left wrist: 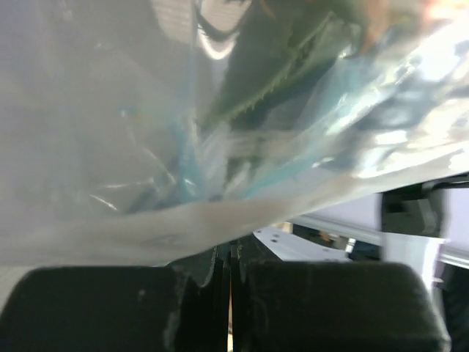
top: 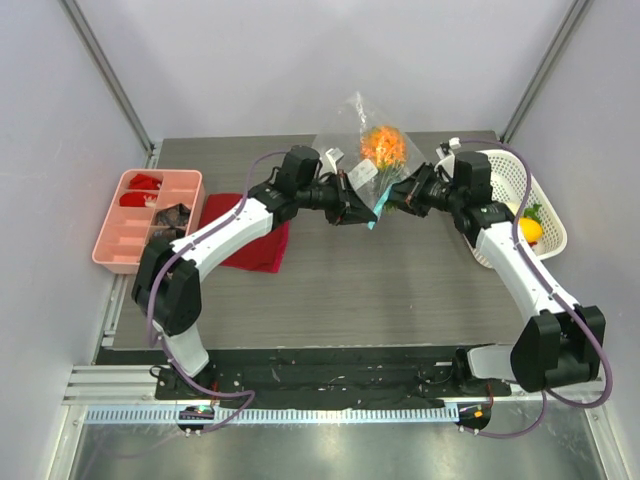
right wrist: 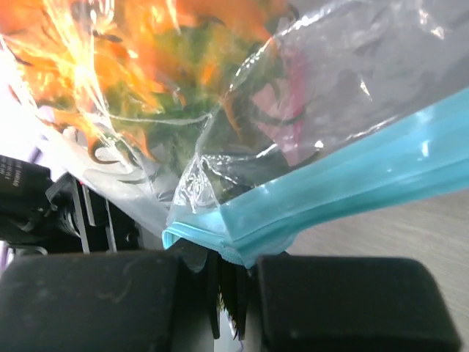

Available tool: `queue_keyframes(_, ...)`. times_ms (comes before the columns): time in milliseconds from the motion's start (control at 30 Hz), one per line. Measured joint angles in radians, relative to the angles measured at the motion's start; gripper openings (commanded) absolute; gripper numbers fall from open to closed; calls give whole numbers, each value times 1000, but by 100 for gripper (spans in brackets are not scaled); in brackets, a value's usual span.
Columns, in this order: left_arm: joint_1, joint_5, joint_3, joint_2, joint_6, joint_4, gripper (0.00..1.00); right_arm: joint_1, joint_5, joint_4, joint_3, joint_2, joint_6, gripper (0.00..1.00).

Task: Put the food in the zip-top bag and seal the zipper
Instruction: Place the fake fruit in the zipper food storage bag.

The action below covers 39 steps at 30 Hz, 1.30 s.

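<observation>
The zip-top bag hangs above the table's far middle, held up between both grippers. Food, orange with green leaves, bulges inside it; its white label faces forward. My left gripper is shut on the bag's lower edge. In the left wrist view, the clear plastic drapes over the closed left gripper, with a teal streak showing. My right gripper is shut on the zipper. The teal strip's folded end is pinched in the right gripper, and orange food shows behind the plastic.
A white basket at the right holds a yellow-orange piece and some green. A pink divided tray with red and dark bits stands at the left, and a red cloth lies under the left arm.
</observation>
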Motion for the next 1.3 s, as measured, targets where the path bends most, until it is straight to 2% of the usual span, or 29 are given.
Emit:
queue_keyframes(100,1,51,-12,3,-91,92,0,21,63,127,-83,-60,61,1)
queue_keyframes(267,-10,121,-13,22,-198,224,0,68,189,226,-164,-112,67,1)
queue_keyframes(433,-24,143,-13,27,-274,317,0,102,272,233,-179,-125,-7,1)
queue_keyframes(633,-25,142,-13,27,-340,362,0,169,344,183,-162,-186,-199,2)
queue_keyframes(733,-23,146,-9,25,-369,376,0,224,393,162,-158,-209,-268,12)
queue_keyframes(800,-23,147,-10,25,-396,386,0,230,406,172,-158,-212,-286,16)
queue_keyframes(900,-23,144,-27,25,-441,431,0,229,410,189,-158,-211,-291,28)
queue_keyframes(933,-21,145,-32,25,-452,439,0,227,410,188,-156,-210,-296,41)
queue_keyframes(967,-19,146,-35,25,-462,451,0,225,409,182,-148,-205,-306,46)
queue_keyframes(1000,-16,152,-38,25,-474,459,0,222,410,156,-131,-196,-327,52)
queue_keyframes(1033,-8,156,-41,22,-478,465,0,218,407,137,-117,-189,-340,62)
queue_keyframes(1100,9,172,-42,18,-488,473,0,214,407,67,-62,-161,-396,71)
queue_keyframes(1200,34,186,-45,16,-496,474,0,209,397,-63,39,-117,-504,81)
queue_keyframes(1300,52,188,-67,16,-502,476,0,209,377,-212,143,-74,-640,84)
